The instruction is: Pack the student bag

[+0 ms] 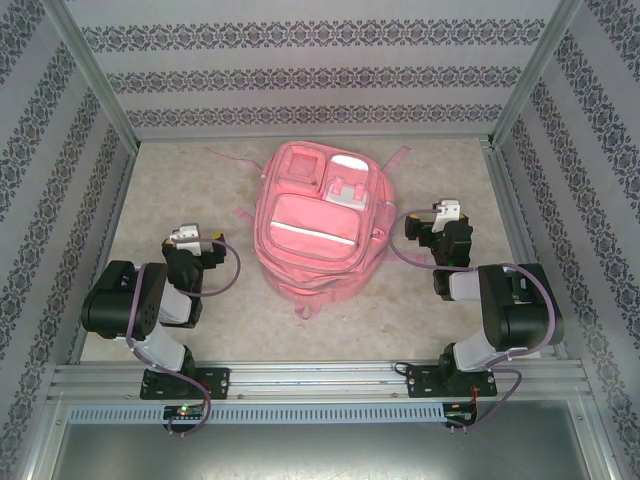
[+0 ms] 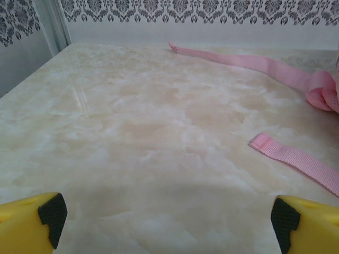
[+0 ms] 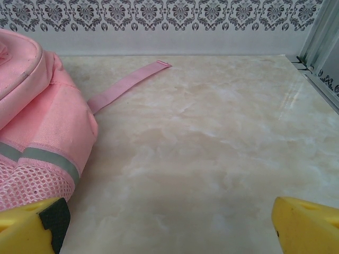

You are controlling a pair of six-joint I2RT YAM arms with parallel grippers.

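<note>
The student bag [image 1: 318,222], a large pink backpack with pale trim patches, lies flat in the middle of the marble table, front pockets facing up. My left gripper [image 1: 192,238] rests to its left, open, with only bare table between its yellow fingertips [image 2: 32,225]. Two pink straps [image 2: 296,159] trail into the left wrist view from the right. My right gripper [image 1: 440,218] sits to the right of the bag, open and holding nothing. In the right wrist view the student bag's side [image 3: 37,121] with a grey stripe and mesh pocket lies at the left, close to the right gripper's left fingertip [image 3: 37,227].
Patterned walls [image 1: 300,75] and metal frame posts [image 1: 530,70] enclose the table on three sides. A thin pink strap [image 3: 127,84] runs back from the bag toward the far wall. Bare marble [image 1: 160,180] lies on both sides of the bag.
</note>
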